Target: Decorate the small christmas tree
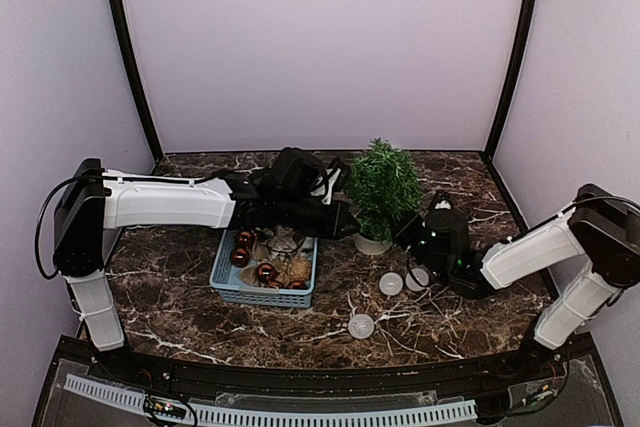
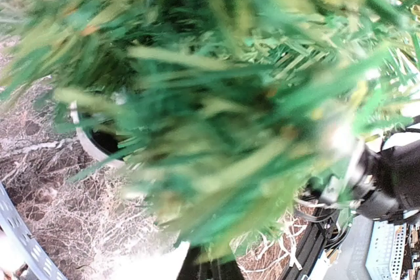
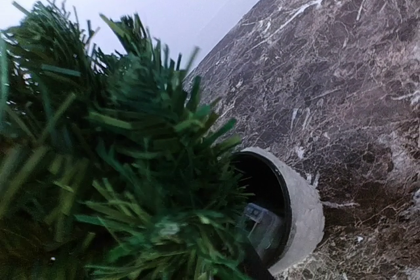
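Green needles of the small christmas tree [image 1: 383, 185], stood mid-table, carry no ornament that can be made out. Baubles [image 1: 264, 271] are heaped in the blue basket [image 1: 262, 297] at its 8 o'clock, and 3 white round pieces [image 1: 390, 284] are scattered at 6. The left gripper [image 1: 348, 219], at 9, is pressed together; the right gripper [image 1: 408, 230], at 4, cannot be judged. Room is found at 12, before the back wall [image 1: 320, 47], and at 2.

Dark marbled table [image 1: 170, 282]
small christmas tree [image 1: 383, 185] in a white pot [image 1: 372, 244], blue basket [image 1: 262, 297] beside it — two white discs [image 1: 390, 284] close by, a third disc [image 1: 361, 326] nearer the edge.
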Controlling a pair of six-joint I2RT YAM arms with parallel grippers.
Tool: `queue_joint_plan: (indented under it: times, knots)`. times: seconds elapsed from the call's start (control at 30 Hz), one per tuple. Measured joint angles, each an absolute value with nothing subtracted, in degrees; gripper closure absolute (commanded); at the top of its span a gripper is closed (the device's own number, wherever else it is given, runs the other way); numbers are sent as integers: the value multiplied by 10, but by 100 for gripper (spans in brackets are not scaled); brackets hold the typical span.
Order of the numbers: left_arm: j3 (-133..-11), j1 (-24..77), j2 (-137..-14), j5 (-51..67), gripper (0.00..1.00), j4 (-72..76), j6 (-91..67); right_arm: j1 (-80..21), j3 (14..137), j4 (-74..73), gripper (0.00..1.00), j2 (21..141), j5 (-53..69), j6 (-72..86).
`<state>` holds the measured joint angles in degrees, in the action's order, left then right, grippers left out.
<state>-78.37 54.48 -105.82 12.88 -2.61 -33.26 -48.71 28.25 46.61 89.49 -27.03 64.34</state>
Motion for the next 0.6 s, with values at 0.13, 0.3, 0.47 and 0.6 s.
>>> queue_joint_plan:
  times: [0.13, 0.3, 0.47, 0.6]
  knots:
    - [-783, 545, -1058, 129, 100, -26, -333, -487, 281, 436, 62, 857, -281, 641]
    - [-781, 544, -1056, 129, 100, -24, -333, -487, 281, 405, 52, 845, -288, 640]
    - [-778, 541, -1052, 127, 100, -23, -332, -487, 271, 380, 44, 830, -291, 642]
    - [-777, 541, -1051, 126, 100, -23, -332, -487, 258, 356, 37, 791, -297, 643]
